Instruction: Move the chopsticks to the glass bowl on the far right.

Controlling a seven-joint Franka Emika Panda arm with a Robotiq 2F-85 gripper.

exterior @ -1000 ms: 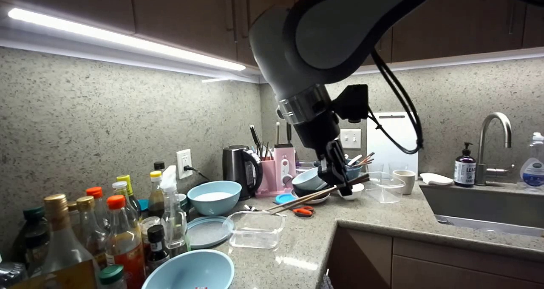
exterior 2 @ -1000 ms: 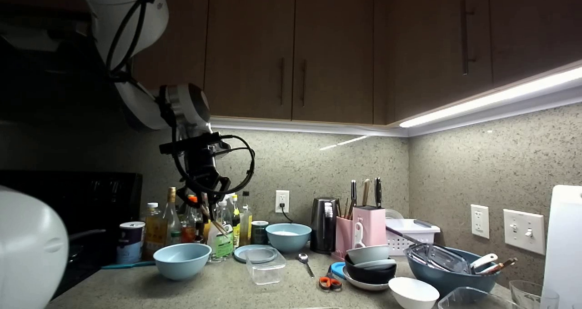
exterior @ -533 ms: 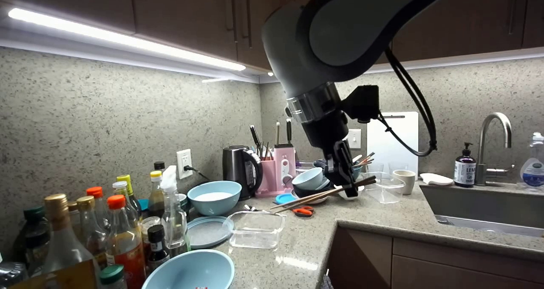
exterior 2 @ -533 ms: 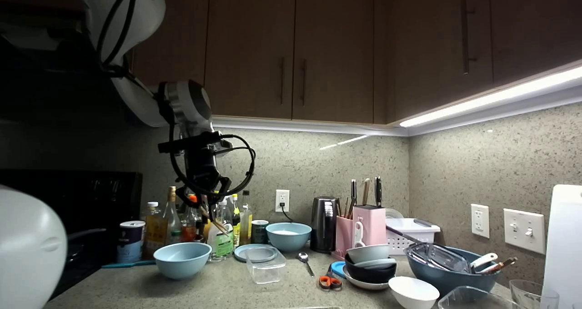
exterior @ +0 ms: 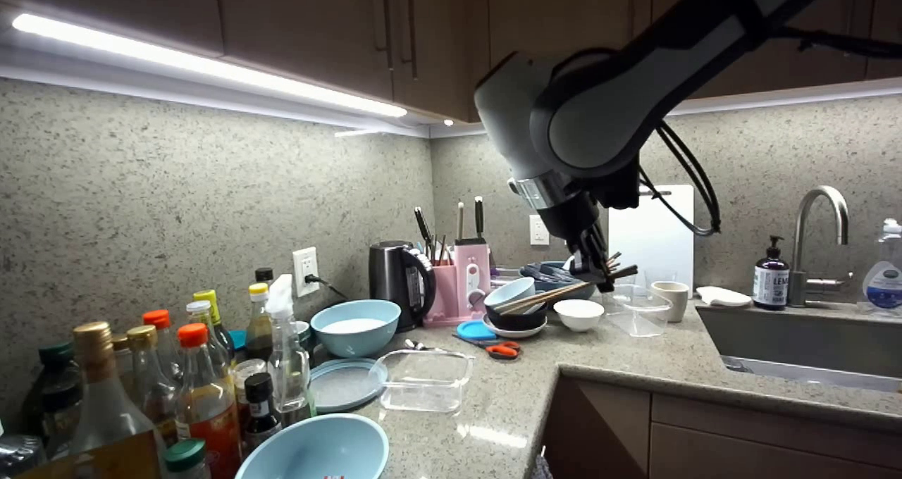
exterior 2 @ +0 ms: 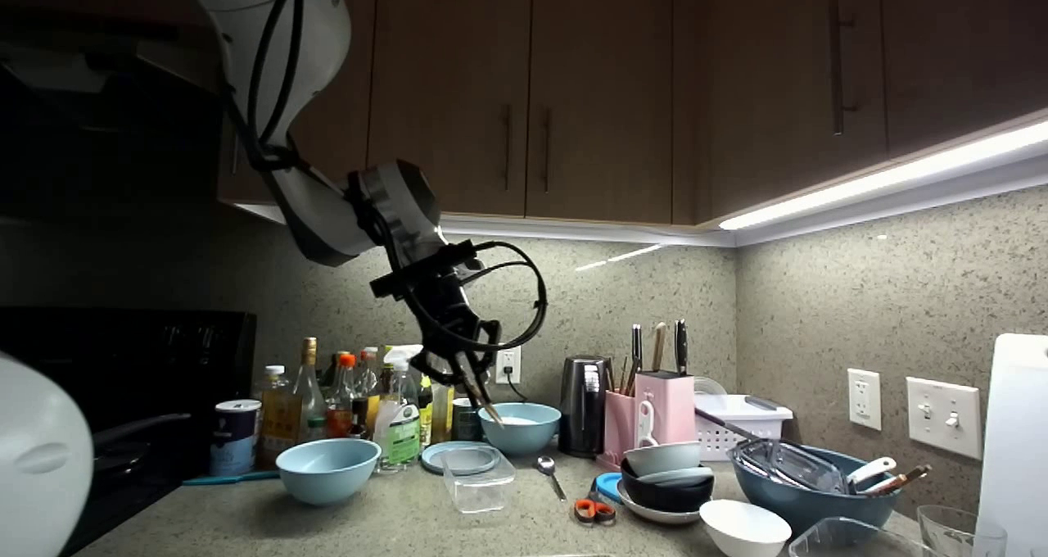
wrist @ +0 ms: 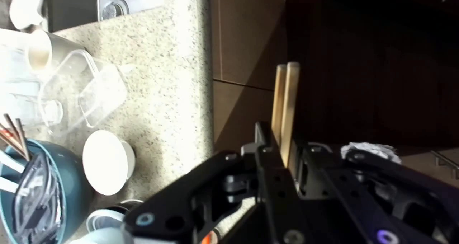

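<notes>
My gripper (exterior: 600,282) is shut on the chopsticks (exterior: 542,297), two thin light-brown sticks held tilted above the counter. In the wrist view the chopsticks (wrist: 289,93) stick out past my gripper (wrist: 281,140), pinched between its two fingers. In an exterior view my gripper (exterior 2: 475,385) and the chopsticks (exterior 2: 494,415) hang high, well left of the bowl stack. A deep clear container with rounded corners, the likeliest glass bowl (exterior: 643,324), stands at the far right of the counter. It shows in the wrist view (wrist: 120,88), left of my gripper, and cut off in an exterior view (exterior 2: 860,532).
A white bowl (exterior: 578,315), a stack of bowls (exterior 2: 667,491) and a blue bowl of utensils (exterior 2: 810,491) stand before the glass bowl. A beige mug (exterior: 669,299) stands beside it. Scissors (exterior: 502,351) and a flatter clear dish (exterior: 423,394) lie further left. The counter edge (wrist: 206,75) is near.
My gripper has moved right in both exterior views, and higher in an exterior view, carrying the chopsticks with it. The arm tilts more now. The objects on the counter have not moved.
</notes>
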